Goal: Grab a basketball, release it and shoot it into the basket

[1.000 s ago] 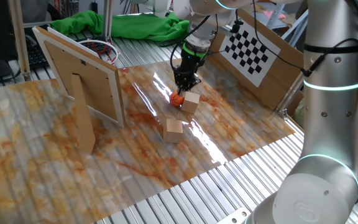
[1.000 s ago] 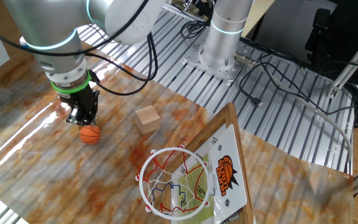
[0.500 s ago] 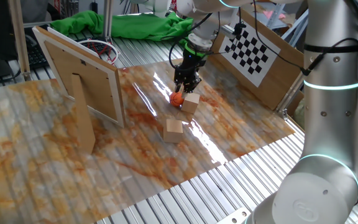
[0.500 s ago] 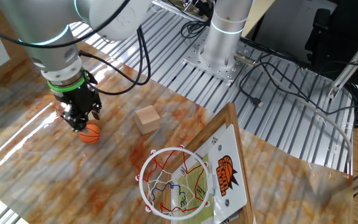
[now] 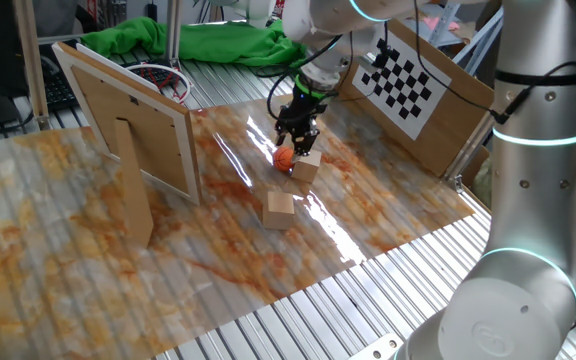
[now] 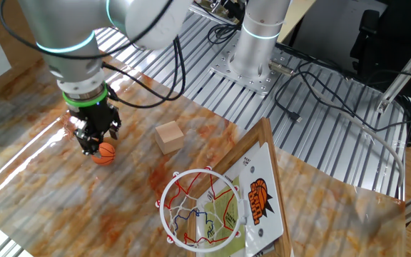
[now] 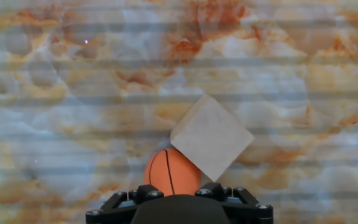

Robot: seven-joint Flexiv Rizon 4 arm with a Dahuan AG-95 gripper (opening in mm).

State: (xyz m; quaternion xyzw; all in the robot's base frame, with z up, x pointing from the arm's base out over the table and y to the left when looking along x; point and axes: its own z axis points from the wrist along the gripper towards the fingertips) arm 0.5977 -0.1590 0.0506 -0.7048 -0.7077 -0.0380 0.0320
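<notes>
Closest to me: my gripper (image 5: 297, 140), black, pointed down at the tabletop (image 5: 388, 215), just above the basketball (image 5: 284, 158). My fingers are close to the ball on either side; whether they clamp it or merely flank it, I cannot tell. In the hand view the gripper housing (image 7: 179, 204) fills the bottom edge and the basketball (image 7: 172, 172) sits directly in front of it, orange with dark seams.

Item: basketball, in the other fixed view (image 6: 105, 151), low at the tip of my gripper (image 6: 93, 139), at or just above the marbled orange-and-white tabletop (image 6: 41, 193).

Item: wooden cube (image 7: 211, 136), tan, touching or just beside the ball in the hand view, set corner-on. Same cube in one fixed view (image 5: 307, 165), right next to the ball.

Item: second wooden cube (image 5: 279, 209), a little apart from the first, nearer the tabletop's front edge. Seen in the other fixed view (image 6: 169, 136), it lies between my gripper and the basket.

Item: basket (image 6: 200, 208), white ring with red-and-white netting, mounted on an upright wood-framed panel (image 6: 266, 193) bearing a basketball print. Well apart from the ball. In one fixed view the panel (image 5: 133, 115) shows its back and prop, with part of the ring (image 5: 160, 79) behind.

Item: checkerboard board (image 5: 418, 85), leaning at the far side of the tabletop.

Item: green cloth (image 5: 203, 42), bunched beyond the far edge.
</notes>
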